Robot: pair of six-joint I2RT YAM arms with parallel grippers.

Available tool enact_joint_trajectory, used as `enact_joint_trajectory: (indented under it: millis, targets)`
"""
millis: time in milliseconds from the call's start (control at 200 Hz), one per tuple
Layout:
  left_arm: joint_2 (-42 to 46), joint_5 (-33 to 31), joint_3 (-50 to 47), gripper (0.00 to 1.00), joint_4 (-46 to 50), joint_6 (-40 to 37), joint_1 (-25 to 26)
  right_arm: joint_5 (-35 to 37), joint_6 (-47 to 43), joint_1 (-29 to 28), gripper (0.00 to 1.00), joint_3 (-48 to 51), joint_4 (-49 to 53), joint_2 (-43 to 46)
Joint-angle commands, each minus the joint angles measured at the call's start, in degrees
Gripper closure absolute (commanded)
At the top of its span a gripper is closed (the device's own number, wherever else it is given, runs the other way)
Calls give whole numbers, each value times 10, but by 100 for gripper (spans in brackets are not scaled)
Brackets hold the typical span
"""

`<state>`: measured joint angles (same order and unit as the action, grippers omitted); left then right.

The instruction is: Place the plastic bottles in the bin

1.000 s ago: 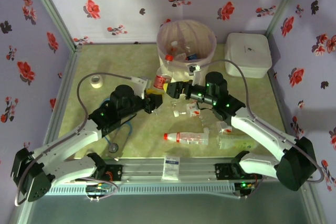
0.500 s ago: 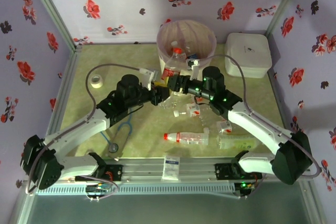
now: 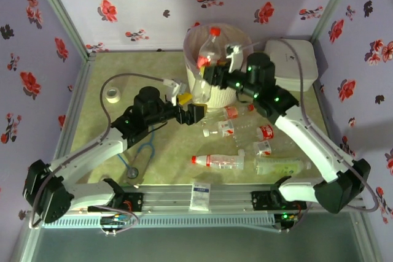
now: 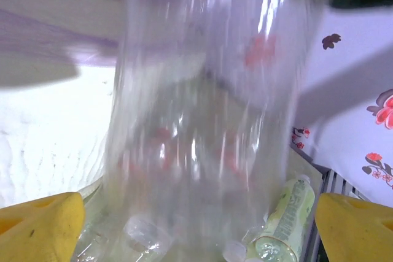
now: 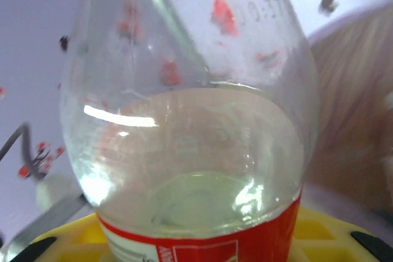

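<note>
Right gripper [image 3: 211, 73] is clamped on a clear bottle [image 3: 203, 85] at its red label. Bottle is roughly upright w/ red cap [image 3: 214, 30] on top, tilted a bit. From overhead its neck overlaps the mouth of the bin [image 3: 241, 44] and its base hangs in front of the bin's near-left wall; can't tell if it's actually over the opening. In the right wrist cam the bottle's shoulder [image 5: 190, 121] is up close, looks empty, w/ yellow pads [image 5: 325, 234] either side of the label.

Left gripper [image 3: 190, 108] sits just below and left of that bottle's base, fingers spread wide, gripping nothing. Left wrist cam: yellow pads [image 4: 40, 222] in both lower corners, well apart, w/ the blurred bottle [image 4: 202, 121] ahead btwn them, not touching either.

Bin stands at the tabletop's far edge, a bit right of centre, pinkish liner over the rim. White lidded box [image 3: 298, 59] is beside it in the far right corner.

More bottles [image 3: 228, 128] lie scattered mid-table to the right. One w/ a red cap [image 3: 219, 161] lies on its side toward the near edge, and a greenish bottle [image 3: 279, 165] lies to its right.

Tape roll [image 3: 112, 94] is near the left edge. Small packet [image 3: 199, 193] is at the near edge, centre.
</note>
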<state>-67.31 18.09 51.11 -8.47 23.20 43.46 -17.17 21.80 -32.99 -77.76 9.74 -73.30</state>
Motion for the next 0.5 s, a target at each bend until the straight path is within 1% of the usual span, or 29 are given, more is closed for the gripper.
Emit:
enact_joint_trajectory:
  millis: [0, 105, 210, 340, 425, 495]
  targets:
    - [32, -20, -19, 3, 19, -21, -11, 49, -46, 29, 65, -66, 47, -22]
    - [44, -42, -33, 4, 42, -14, -19, 75, -54, 47, 65, -140, 79, -66]
    - [48, -58, -42, 3, 56, -12, -25, 111, -62, 51, 67, -207, 94, -122]
    - [48, -89, -47, 4, 79, 0, -28, 136, -70, 51, 69, -300, 134, -213]
    - [50, -98, -52, 4, 97, 5, -30, 143, -80, 52, 69, -372, 184, -282]
    - [58, -107, -58, 4, 106, 9, -30, 137, -89, 52, 69, -439, 247, -344]
